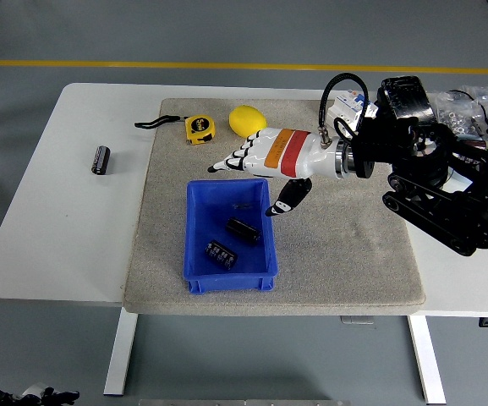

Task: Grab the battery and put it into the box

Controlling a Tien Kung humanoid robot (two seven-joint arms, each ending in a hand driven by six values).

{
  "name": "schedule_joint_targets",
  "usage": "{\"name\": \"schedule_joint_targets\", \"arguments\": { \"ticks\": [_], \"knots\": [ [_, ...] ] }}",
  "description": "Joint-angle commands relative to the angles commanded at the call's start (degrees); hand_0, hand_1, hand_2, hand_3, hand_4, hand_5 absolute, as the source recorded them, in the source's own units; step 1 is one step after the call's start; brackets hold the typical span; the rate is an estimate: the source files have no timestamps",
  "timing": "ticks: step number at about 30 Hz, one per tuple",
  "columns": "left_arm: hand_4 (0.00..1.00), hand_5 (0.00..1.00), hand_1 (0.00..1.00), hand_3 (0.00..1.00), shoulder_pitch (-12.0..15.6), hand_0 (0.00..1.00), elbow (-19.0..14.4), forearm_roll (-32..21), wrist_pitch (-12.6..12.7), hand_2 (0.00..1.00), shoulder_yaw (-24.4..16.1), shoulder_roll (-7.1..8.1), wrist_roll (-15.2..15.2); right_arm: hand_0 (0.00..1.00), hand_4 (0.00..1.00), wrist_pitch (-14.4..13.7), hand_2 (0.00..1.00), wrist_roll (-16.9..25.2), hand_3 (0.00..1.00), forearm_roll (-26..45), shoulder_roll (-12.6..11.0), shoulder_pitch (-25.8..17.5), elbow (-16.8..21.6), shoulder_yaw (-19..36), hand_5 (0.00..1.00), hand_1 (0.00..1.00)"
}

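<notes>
No writing can be read — the print on the things is too small. The blue box (pixel 229 248) sits on a gray mat (pixel 345 245). Two dark batteries lie inside it: one battery (pixel 244 229) near the middle, another battery (pixel 221 253) just in front of it. The right hand (pixel 256 165) hangs over the box's back edge, fingers spread apart, holding nothing. Behind the box lie a yellow tape measure (pixel 198 128) and a yellow lemon (pixel 247 120). Far left of the box — off the mat — a third battery (pixel 101 159) rests on the white table (pixel 57 211).
</notes>
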Motion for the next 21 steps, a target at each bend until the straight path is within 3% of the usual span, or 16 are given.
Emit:
{"name": "schedule_joint_targets", "arguments": {
  "ticks": [10,15,20,21],
  "knots": [
    [0.604,0.506,0.717,0.559,-0.1,0.768,0.1,-1.8,0.3,0.706,1.2,-0.16,-0.5,0.726,0.954,0.7,0.842,-2.6,0.939,5.4,-5.1,-5.7,-7.5,16.8,0.189,0.727],
    [0.604,0.506,0.716,0.559,0.0,0.768,0.1,-2.1,0.4,0.706,1.3,-0.32,-0.4,0.724,0.960,1.4,0.833,-4.7,0.937,16.4,-8.1,-11.4,-12.8,26.1,0.217,0.732],
    [0.604,0.506,0.716,0.559,0.1,0.768,0.1,-2.8,0.3,0.706,1.8,-0.34,-0.5,0.724,0.960,0.5,0.833,-8.4,0.937,28.6,-10.7,-18.6,-12.9,34.7,0.217,0.732],
    [0.604,0.505,0.716,0.559,0.1,0.768,0.1,-2.9,0.3,0.707,1.7,-0.37,-0.5,0.791,0.998,0.3,0.836,-8.8,0.931,30.9,-11.1,-20.0,-12.6,36.1,0.455,0.781]
  ]
}}
